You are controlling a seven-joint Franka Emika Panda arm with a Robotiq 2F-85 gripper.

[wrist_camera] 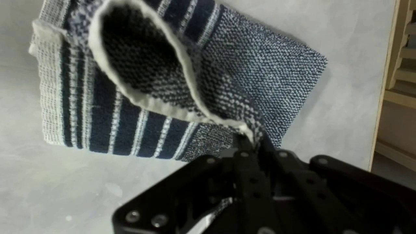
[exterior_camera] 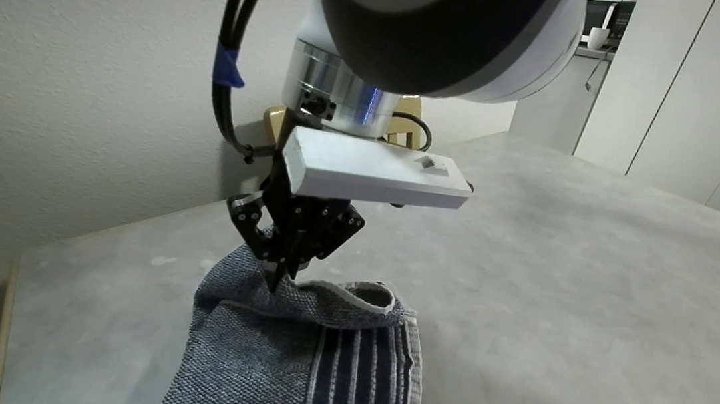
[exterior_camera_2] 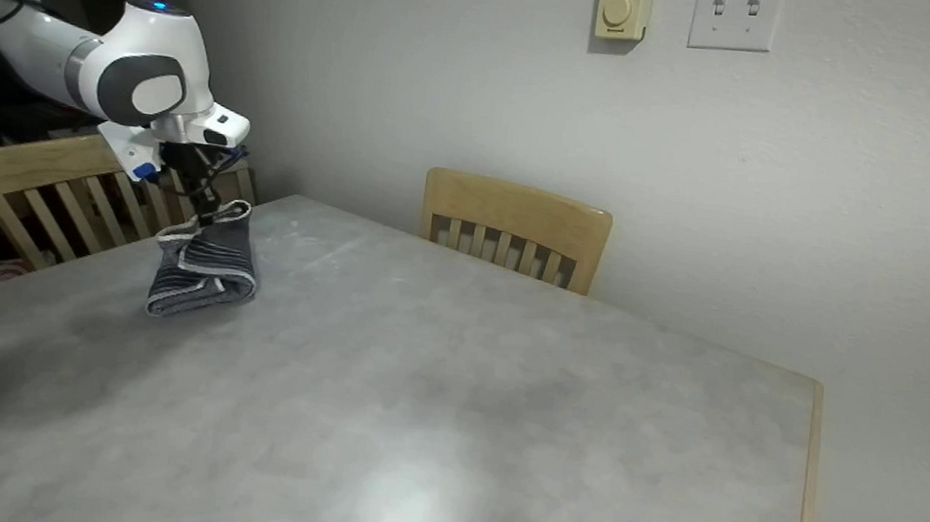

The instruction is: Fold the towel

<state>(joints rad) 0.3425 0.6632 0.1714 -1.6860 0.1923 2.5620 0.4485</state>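
On the grey tabletop lies the blue-grey towel [wrist_camera: 279,78], folded in layers, its band of white stripes towards the left of the wrist view. My gripper [wrist_camera: 256,141] is shut on a pinched part of its white-edged upper layer. That layer rises to the fingers and curls into an open loop beside them. In an exterior view the towel [exterior_camera: 249,364] stays flat at its near part, while the gripper [exterior_camera: 281,281] points down into its raised far part. The towel [exterior_camera_2: 206,262] also shows small below the gripper [exterior_camera_2: 205,218]. Cloth between the fingertips is mostly hidden.
The table [exterior_camera_2: 501,405] stretches widely away from the towel. A wooden chair [exterior_camera_2: 514,214] stands against the wall side, and another chair [exterior_camera_2: 63,180] is behind the arm. A wooden table edge [wrist_camera: 383,81] runs close to the towel in the wrist view.
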